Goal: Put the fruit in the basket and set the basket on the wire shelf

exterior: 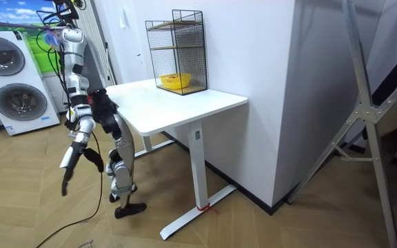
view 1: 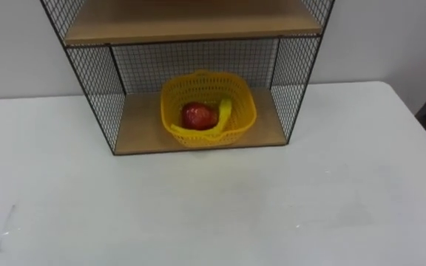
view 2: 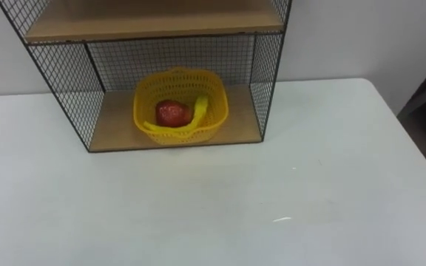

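With the yellow basket (view 1: 208, 107), holding a red fruit (view 1: 198, 115) and a banana (view 1: 223, 112), already on the lower board of the wire shelf (view 1: 95, 103), the task looks finished, while beside the counter (view 1: 213, 207) the right robot hand (exterior: 65, 180) and left robot hand (exterior: 94, 158) hang low, too small to tell whether apart or together.

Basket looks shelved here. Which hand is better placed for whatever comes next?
Neither, I think. The basket holding the fruit already sits in the wire shelf, about central, and the robot stands back from the table with right hand and left hand hanging low.
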### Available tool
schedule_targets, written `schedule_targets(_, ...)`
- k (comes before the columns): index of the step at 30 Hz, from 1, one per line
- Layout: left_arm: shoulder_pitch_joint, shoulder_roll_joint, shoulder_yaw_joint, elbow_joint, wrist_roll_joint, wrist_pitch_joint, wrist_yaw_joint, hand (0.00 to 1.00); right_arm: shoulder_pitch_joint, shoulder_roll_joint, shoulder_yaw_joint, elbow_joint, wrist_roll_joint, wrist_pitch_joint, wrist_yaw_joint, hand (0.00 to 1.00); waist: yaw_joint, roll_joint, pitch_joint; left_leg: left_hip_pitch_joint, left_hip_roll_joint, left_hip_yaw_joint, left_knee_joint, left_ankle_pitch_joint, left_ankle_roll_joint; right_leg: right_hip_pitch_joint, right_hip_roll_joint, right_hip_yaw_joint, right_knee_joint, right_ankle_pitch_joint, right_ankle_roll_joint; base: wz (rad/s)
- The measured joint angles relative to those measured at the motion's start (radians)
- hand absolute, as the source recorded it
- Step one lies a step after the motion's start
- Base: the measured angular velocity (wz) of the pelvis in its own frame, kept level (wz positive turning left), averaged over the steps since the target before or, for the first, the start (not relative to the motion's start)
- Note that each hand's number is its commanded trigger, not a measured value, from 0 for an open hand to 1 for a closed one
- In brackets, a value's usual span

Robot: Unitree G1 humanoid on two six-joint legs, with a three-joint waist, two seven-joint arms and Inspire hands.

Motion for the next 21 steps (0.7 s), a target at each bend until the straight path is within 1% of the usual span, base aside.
schedule_targets(1,-0.001,-0.002,-0.018,0.019,0.032,0.014,-0.019,0.0,-0.014,0.004,0.03,0.008,-0.05,0.014,0.015,0.0,0.001,0.0,0.0001,0.004,0.001,0.003,0.0,-0.001,-0.002,0.004,0.001,0.002,0.0,0.0,0.0,-0.12)
schedule_targets(2,-0.006,-0.003,-0.066,0.048,0.095,0.04,-0.053,0.0,-0.027,0.006,0.092,0.031,-0.135,0.028,0.05,0.0,-0.002,-0.001,0.0005,0.009,0.001,0.004,0.001,-0.002,-0.002,0.008,0.001,0.006,0.0,0.001,-0.001,-0.06)
schedule_targets(3,-0.023,-0.004,-0.11,0.05,0.174,0.066,-0.085,0.0,-0.054,0.005,0.143,0.042,-0.211,0.048,0.084,0.0,-0.002,-0.001,0.0006,0.012,0.001,0.005,0.002,-0.001,-0.002,0.01,0.001,0.008,0.001,0.003,-0.001,0.0)
schedule_targets(4,-0.029,-0.004,-0.128,0.05,0.222,0.076,-0.103,0.0,-0.061,0.005,0.167,0.046,-0.248,0.057,0.103,0.0,-0.002,-0.001,0.0006,0.011,0.0,0.004,0.004,-0.001,-0.001,0.01,0.001,0.007,0.001,0.005,-0.001,0.0)
schedule_targets(6,-0.055,0.001,-0.228,0.049,0.383,0.102,-0.174,0.0,-0.115,0.005,0.25,0.048,-0.345,0.088,0.173,0.0,-0.002,-0.002,0.0009,0.013,-0.001,0.004,0.004,0.004,0.004,0.013,0.0,0.005,0.0,0.009,-0.001,0.0)
schedule_targets(7,-0.065,0.002,-0.251,0.049,0.421,0.108,-0.192,0.0,-0.128,0.005,0.268,0.051,-0.364,0.095,0.19,0.0,-0.001,-0.002,0.001,0.016,-0.001,0.003,0.004,0.007,0.007,0.017,0.0,0.005,0.0,0.01,-0.001,0.07)
schedule_targets(8,-0.08,0.002,-0.288,0.049,0.5,0.12,-0.222,0.0,-0.148,0.005,0.295,0.052,-0.402,0.104,0.226,0.0,-0.005,-0.003,0.0013,0.025,-0.003,-0.004,0.003,0.007,0.008,0.03,0.0,0.001,-0.006,0.012,0.001,0.07)
schedule_targets(9,-0.096,0.003,-0.321,0.044,0.604,0.138,-0.243,0.0,-0.158,0.005,0.318,0.044,-0.437,0.109,0.256,0.0,-0.007,-0.003,0.0013,0.034,-0.003,-0.005,0.002,0.007,0.008,0.042,0.001,0.0,-0.014,0.013,0.001,0.08)
schedule_targets(10,-0.103,0.004,-0.34,0.043,0.659,0.147,-0.254,0.0,-0.165,0.006,0.325,0.043,-0.454,0.115,0.269,0.0,-0.009,-0.004,0.0019,0.036,-0.003,-0.006,0.001,0.007,0.008,0.045,0.001,-0.002,-0.015,0.013,0.001,0.04)
schedule_targets(12,-0.138,0.007,-0.407,0.039,0.818,0.179,-0.284,0.0,-0.183,0.007,0.354,0.038,-0.537,0.131,0.317,0.0,-0.013,-0.006,0.0018,0.038,-0.003,-0.009,0.001,0.007,0.009,0.05,0.001,-0.006,-0.018,0.014,0.002,0.05)
schedule_targets(13,-0.144,0.007,-0.423,0.031,0.847,0.188,-0.293,0.0,-0.184,0.007,0.363,0.032,-0.56,0.136,0.328,0.0,-0.013,-0.007,0.0017,0.038,-0.003,-0.009,0.001,0.008,0.009,0.05,0.001,-0.007,-0.018,0.014,0.002,0.0)
schedule_targets(15,-0.168,0.01,-0.466,0.024,0.935,0.212,-0.317,0.0,-0.193,0.007,0.409,0.027,-0.629,0.153,0.362,0.0,-0.01,-0.008,0.002,0.039,-0.002,-0.009,-0.003,0.008,0.008,0.052,0.009,-0.005,-0.028,0.014,0.001,0.0)
schedule_targets(16,-0.174,0.011,-0.477,0.025,0.944,0.216,-0.32,0.0,-0.195,0.007,0.424,0.027,-0.636,0.158,0.369,0.0,-0.011,-0.009,0.0023,0.039,-0.002,-0.009,-0.004,0.008,0.008,0.053,0.01,-0.005,-0.03,0.014,0.001,0.0)
schedule_targets(18,-0.203,0.012,-0.522,0.025,0.964,0.234,-0.331,0.0,-0.201,0.009,0.473,0.028,-0.665,0.17,0.408,0.0,-0.011,-0.012,0.0042,0.039,-0.002,-0.009,-0.011,0.007,0.008,0.051,0.011,-0.005,-0.03,0.014,0.001,0.0)
schedule_targets(19,-0.207,0.012,-0.531,0.024,0.969,0.235,-0.335,0.0,-0.204,0.012,0.48,0.028,-0.666,0.17,0.414,0.0,-0.01,-0.013,0.0061,0.039,-0.002,-0.009,-0.013,0.007,0.008,0.05,0.011,-0.005,-0.031,0.014,0.001,0.0)
schedule_targets(20,-0.212,0.011,-0.551,0.024,0.983,0.235,-0.338,0.0,-0.215,0.018,0.49,0.028,-0.67,0.169,0.428,0.0,-0.01,-0.017,0.014,0.038,-0.002,-0.009,-0.014,0.007,0.008,0.049,0.012,-0.005,-0.032,0.014,0.001,0.0)
schedule_targets(21,-0.222,0.011,-0.569,0.024,0.988,0.234,-0.339,0.0,-0.227,0.023,0.496,0.028,-0.669,0.169,0.44,0.0,-0.011,-0.02,0.0182,0.036,-0.002,-0.009,-0.014,0.007,0.008,0.047,0.012,-0.004,-0.035,0.014,0.001,0.0)
